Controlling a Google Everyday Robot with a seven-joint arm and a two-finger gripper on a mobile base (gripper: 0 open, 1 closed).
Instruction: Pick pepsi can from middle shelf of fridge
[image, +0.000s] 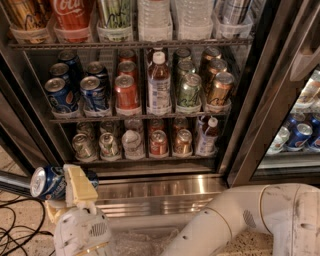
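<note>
At lower left of frame, cream two-finger hand (66, 193) clenched around small blue aluminium pepsi can (49, 183). Can lies sideways, silver top facing left, outside tall dark-framed glass-door fridge (250, 105), level with its shiny ribbed steel base (165, 189). White robot arm (250, 220) enters from lower right. Thin wire middle shelf (135, 118) at centre carries two front blue cans (94, 94), red can (126, 93), clear bottle (159, 85), green can (189, 91), gold can (220, 89). Black cables (15, 222) on floor at far lower left.
</note>
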